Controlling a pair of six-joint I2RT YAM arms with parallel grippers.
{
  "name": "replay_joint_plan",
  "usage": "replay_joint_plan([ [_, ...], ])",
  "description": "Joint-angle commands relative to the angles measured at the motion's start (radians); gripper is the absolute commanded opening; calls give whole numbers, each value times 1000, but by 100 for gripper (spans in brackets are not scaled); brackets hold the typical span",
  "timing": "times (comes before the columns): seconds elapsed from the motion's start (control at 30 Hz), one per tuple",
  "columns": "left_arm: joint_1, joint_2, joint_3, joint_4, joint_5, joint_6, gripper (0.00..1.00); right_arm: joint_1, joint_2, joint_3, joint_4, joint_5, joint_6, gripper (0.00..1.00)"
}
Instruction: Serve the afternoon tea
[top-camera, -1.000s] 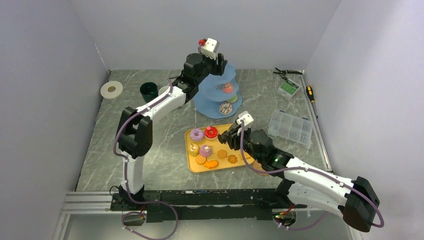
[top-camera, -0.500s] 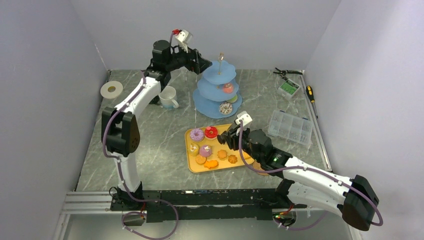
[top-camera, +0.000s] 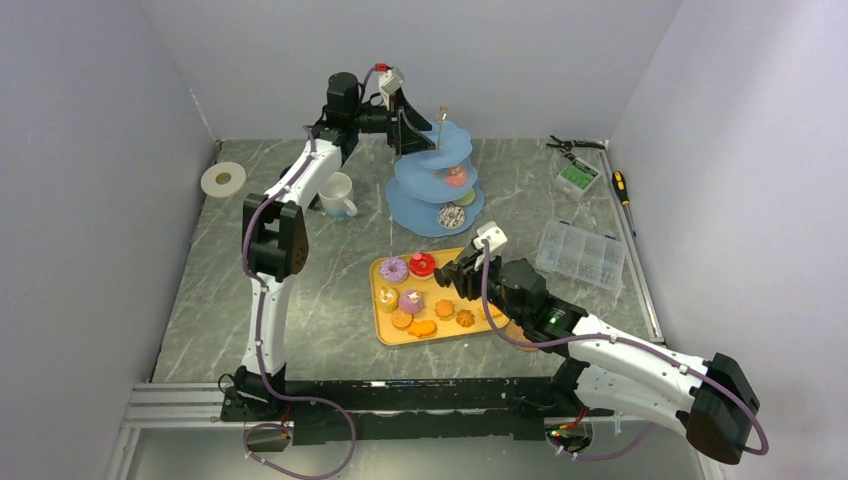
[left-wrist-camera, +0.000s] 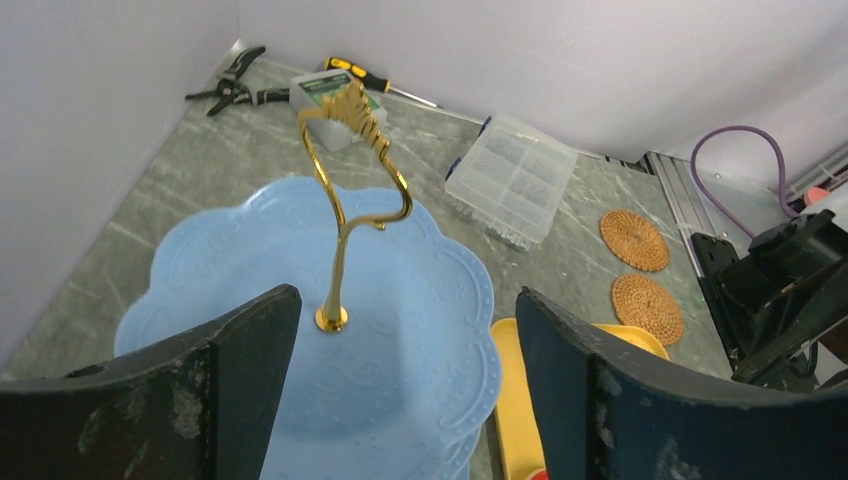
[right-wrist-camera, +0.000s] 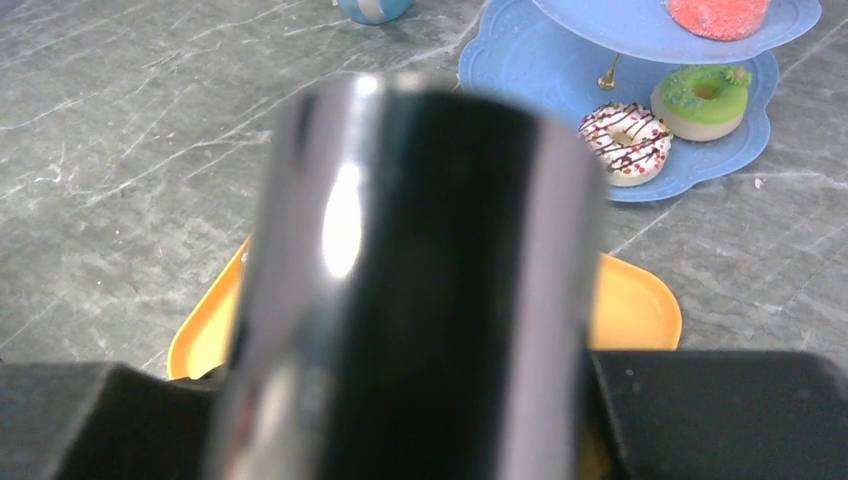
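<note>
Left tool (left-wrist-camera: 405, 300) spread above stand's (left-wrist-camera: 230, 260) top tier; right tool (top-camera: 452, 277) grips tongs (right-wrist-camera: 420, 250)

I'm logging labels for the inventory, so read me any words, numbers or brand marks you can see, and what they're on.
None can be read.
The small box with a green label carries print: too small and blurred to read in either view that shows it.
Nothing else shows lettering.

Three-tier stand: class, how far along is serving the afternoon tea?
Done: green doughnut and white doughnut sit low on the stand, a red treat above. In hand: the right tool grips tongs over the tray; the left tool hangs open over the bare top tier. Remaining: the tray's doughnuts, cupcakes and biscuits.
</note>
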Motion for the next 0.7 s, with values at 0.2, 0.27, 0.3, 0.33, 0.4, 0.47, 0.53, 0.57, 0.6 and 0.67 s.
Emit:
replay_joint_plan([
  [0.2,1,119,187,63,167,-16,77,-3,-17,26,29,-9,20,39],
  [0.27,0,140,207,82,180,-26,76,-2,-17,29,26,-8,23,38],
  [0.3,0,149,218,91,186,-28,76,-2,-18,30,25,-9,25,38],
  [0.33,-1,158,226,103,192,-30,75,-2,-18,30,23,-8,26,39],
  [0.4,-1,176,246,118,189,-35,74,-3,-18,27,22,-7,31,38],
  [0.47,-2,196,271,126,195,-38,72,-3,-19,26,21,-6,35,38],
  [0.53,-5,211,289,143,197,-38,70,-2,-20,23,20,-9,41,38],
  [0.57,-7,217,298,151,199,-37,69,-3,-21,22,22,-10,44,38],
  [0.6,-9,222,305,156,199,-36,68,-3,-21,21,20,-10,45,39],
  [0.67,-15,236,325,164,198,-36,66,-2,-20,22,20,-10,45,38],
])
